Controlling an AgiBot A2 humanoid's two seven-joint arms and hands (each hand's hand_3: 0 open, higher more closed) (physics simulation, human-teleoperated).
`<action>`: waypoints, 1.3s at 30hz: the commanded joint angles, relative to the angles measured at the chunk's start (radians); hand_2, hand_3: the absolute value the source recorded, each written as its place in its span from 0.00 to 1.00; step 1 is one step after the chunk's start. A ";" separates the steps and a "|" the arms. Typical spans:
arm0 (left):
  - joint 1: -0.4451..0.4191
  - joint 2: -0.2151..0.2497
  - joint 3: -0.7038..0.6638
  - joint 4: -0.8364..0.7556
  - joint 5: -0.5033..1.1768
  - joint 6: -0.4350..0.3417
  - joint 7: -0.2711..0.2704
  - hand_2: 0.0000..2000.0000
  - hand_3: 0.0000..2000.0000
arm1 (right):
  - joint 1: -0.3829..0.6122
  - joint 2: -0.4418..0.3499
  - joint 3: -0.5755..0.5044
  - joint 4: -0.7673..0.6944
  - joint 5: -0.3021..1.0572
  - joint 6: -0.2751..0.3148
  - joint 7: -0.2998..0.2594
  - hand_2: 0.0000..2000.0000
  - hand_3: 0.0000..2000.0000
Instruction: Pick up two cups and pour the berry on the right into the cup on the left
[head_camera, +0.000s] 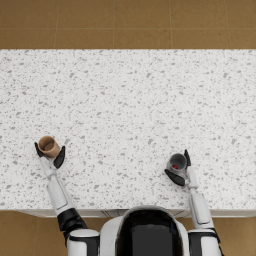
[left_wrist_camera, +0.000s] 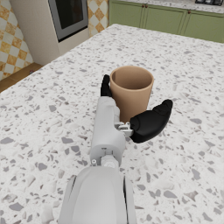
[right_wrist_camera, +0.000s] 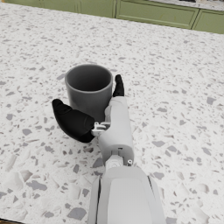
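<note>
Both cups (head_camera: 48, 146) (head_camera: 177, 162) sit between spread fingers (left_wrist_camera: 151, 122) (right_wrist_camera: 72, 120).

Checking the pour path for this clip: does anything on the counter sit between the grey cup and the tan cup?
Nothing visible does. The grey cup in the right hand and the tan cup at the left hand are separated only by bare counter.

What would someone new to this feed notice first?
Two cups far apart on the speckled counter: a tan cup at the near left with the left hand around it, and a grey cup at the near right in the right hand. A red berry lies inside the grey one.
</note>
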 joint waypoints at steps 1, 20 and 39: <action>0.038 -0.011 0.006 0.050 0.000 -0.001 0.000 0.00 0.00 | 0.036 -0.015 0.007 -0.020 0.000 0.003 0.000 0.00 0.00; -0.076 0.049 0.232 -0.562 0.000 -0.016 -0.002 1.00 0.64 | 0.183 -0.096 -0.042 0.168 0.000 0.076 0.003 1.00 0.64; 0.087 0.108 0.695 -0.486 0.259 -0.029 -0.002 1.00 0.64 | 0.673 -0.274 0.056 -0.032 0.378 0.109 0.004 1.00 0.64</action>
